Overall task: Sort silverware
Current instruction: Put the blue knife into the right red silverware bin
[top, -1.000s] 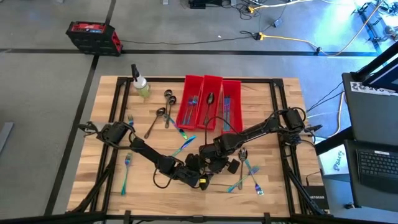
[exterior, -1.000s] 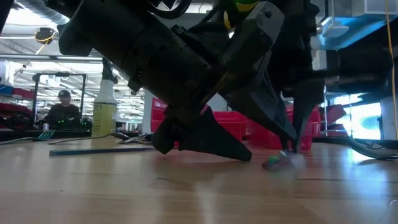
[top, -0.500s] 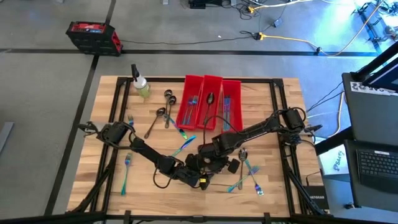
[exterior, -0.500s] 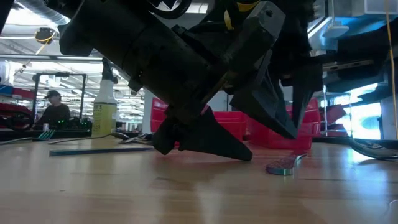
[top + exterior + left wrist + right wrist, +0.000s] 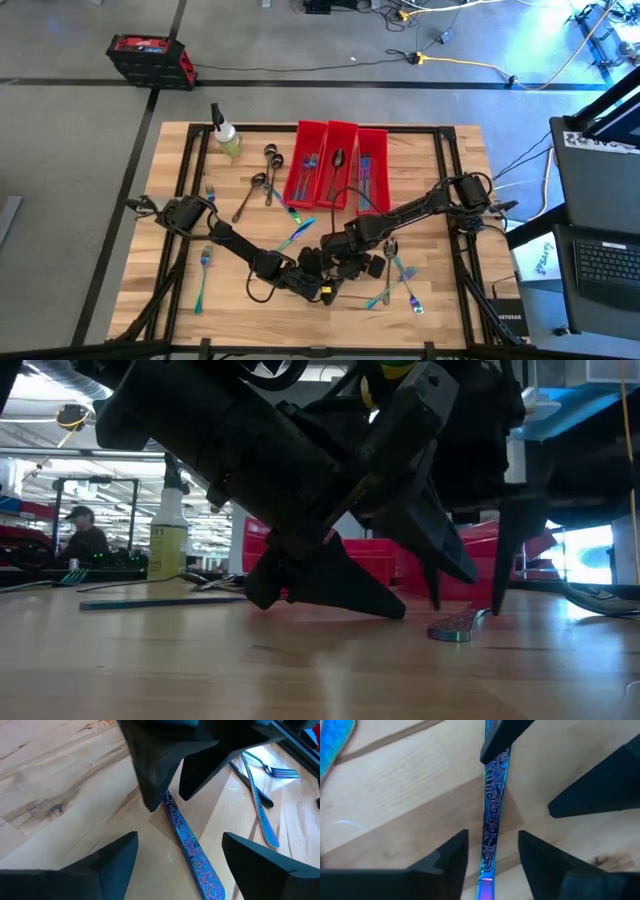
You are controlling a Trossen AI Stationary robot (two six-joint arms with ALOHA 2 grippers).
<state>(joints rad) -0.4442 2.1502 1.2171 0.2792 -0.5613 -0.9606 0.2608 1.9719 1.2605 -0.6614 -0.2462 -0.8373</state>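
Observation:
A piece of silverware with a patterned iridescent blue handle (image 5: 192,847) lies flat on the wooden table, near the middle of its near half. My left gripper (image 5: 180,837) is open low over it, one finger on each side of the handle. My right gripper (image 5: 492,832) points steeply down at the same piece (image 5: 492,815) and is open too, its fingertips (image 5: 497,605) standing on either side just above the handle end (image 5: 455,628). In the high view both grippers (image 5: 322,272) (image 5: 348,262) meet there and hide the piece.
Three long red bins (image 5: 340,175) stand side by side at the far middle, with silverware in them. A spray bottle (image 5: 227,140) stands at the far left, spoons (image 5: 265,170) lie near it, forks (image 5: 205,260) lie at the left, and more pieces (image 5: 400,280) lie right of the grippers. A person (image 5: 85,535) sits beyond the table.
My right gripper has opened and let go of the blue piece. The piece's end, held just above the table a second ago, has settled onto the wood, and the right fingers now stand apart on either side of it.

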